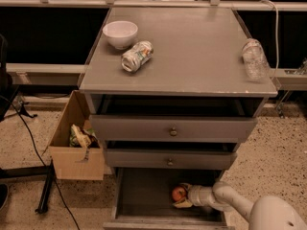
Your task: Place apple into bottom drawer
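The apple (179, 193) is small and red-orange and lies inside the open bottom drawer (144, 200), on its dark floor towards the right. My gripper (183, 195) reaches into the drawer from the right on a white arm, and its fingers sit around the apple, one above and one below. The drawer is pulled out under the two knobbed drawers.
On the cabinet top stand a white bowl (120, 33), a crushed can (136, 55) and a clear plastic bottle (254, 59) lying at the right. A cardboard box (76, 145) with rubbish stands on the floor at the left. A black cable (33, 143) runs over the floor.
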Tool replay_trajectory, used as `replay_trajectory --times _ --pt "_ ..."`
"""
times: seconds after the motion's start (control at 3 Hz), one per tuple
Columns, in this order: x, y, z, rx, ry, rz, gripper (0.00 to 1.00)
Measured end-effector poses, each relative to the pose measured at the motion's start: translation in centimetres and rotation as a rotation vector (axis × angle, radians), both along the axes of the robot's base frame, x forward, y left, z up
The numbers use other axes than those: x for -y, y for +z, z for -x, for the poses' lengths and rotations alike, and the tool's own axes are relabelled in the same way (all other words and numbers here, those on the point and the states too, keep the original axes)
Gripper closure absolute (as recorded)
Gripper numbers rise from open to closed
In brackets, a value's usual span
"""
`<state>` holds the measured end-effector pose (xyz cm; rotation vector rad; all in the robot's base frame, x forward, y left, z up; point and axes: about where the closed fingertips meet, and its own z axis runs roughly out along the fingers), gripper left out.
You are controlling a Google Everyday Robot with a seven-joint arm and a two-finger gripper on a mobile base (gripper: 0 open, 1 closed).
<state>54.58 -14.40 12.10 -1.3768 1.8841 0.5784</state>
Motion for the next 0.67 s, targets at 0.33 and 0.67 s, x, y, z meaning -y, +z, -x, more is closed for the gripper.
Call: replay_trajectory --times 0.33,0.67 --pt "-0.02 -0.01 0.01 0.000 0.000 0.000 0.00" --pt "-0.02 -0.01 0.01 0.000 0.000 0.000 0.00"
